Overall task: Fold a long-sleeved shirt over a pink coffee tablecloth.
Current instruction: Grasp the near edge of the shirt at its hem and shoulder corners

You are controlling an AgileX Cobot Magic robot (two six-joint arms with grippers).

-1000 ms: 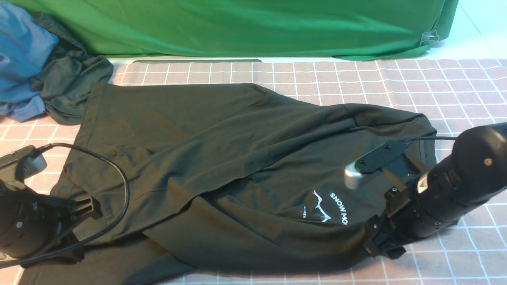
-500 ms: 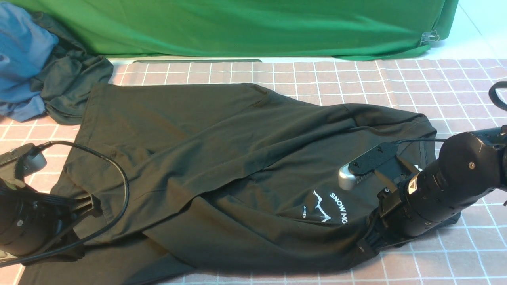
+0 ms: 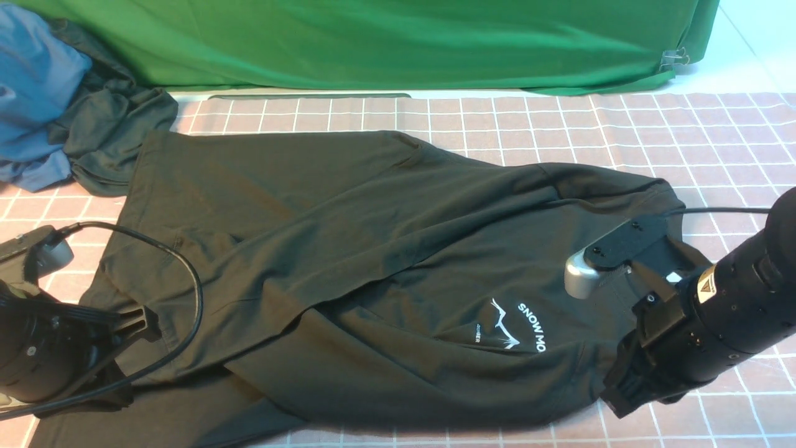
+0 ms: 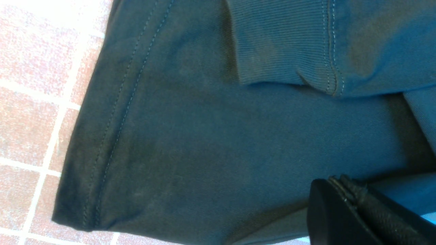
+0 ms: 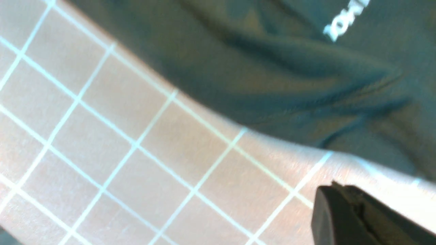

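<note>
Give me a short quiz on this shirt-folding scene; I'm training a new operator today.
1. True or false: the long-sleeved shirt lies on the pink tablecloth.
2. What shows on the shirt's chest? A) a red stripe B) a white mountain outline with lettering C) nothing
3. Which gripper is nearer that print?
Key: 1 true; 2 B; 3 the right gripper.
</note>
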